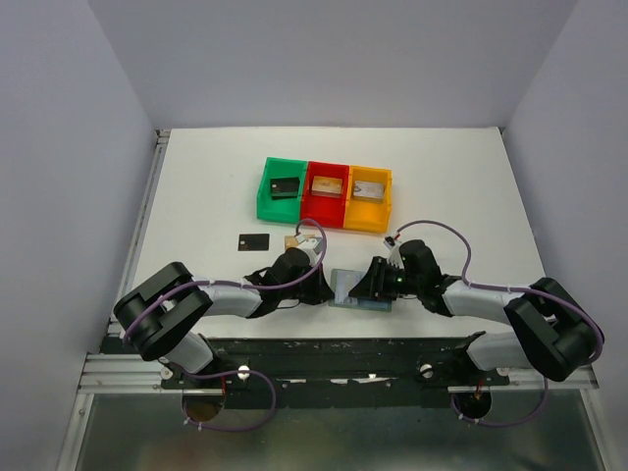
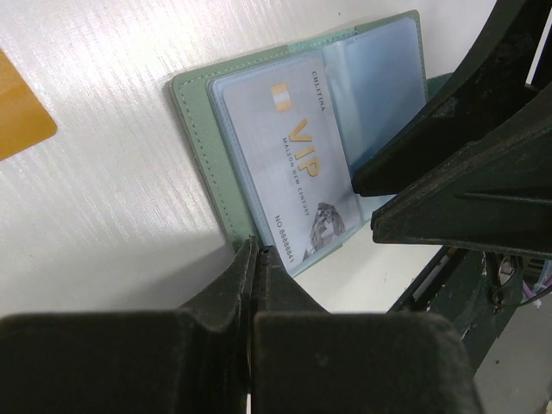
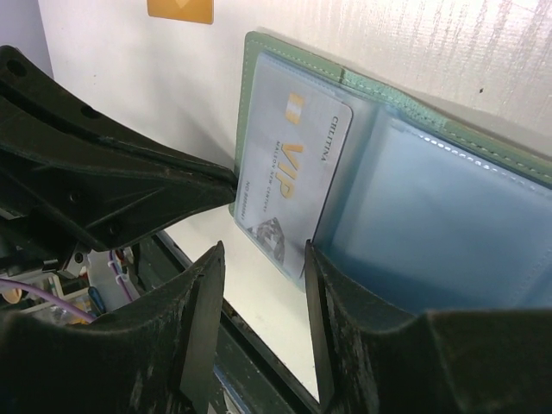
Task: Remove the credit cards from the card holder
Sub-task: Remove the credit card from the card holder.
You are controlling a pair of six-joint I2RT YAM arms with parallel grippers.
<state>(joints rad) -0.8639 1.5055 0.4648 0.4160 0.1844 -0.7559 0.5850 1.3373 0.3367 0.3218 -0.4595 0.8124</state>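
Pale green card holder [image 1: 361, 290] lies open near the front edge of the table [image 1: 196, 186] between both arms, a silvery VIP card [image 2: 297, 164] in 1 clear sleeve. The left gripper [image 2: 256, 248] is closed, tips against the holder's edge; the right gripper [image 3: 263, 254] hangs over it, jaws apart, holding nothing. A golden-tan card [image 1: 291, 240] and a black card [image 1: 253, 240] lie just beyond.

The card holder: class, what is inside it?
One silvery VIP card shows in a clear sleeve of the open card holder. Whatever lies beneath that card or behind the other sleeves is covered.
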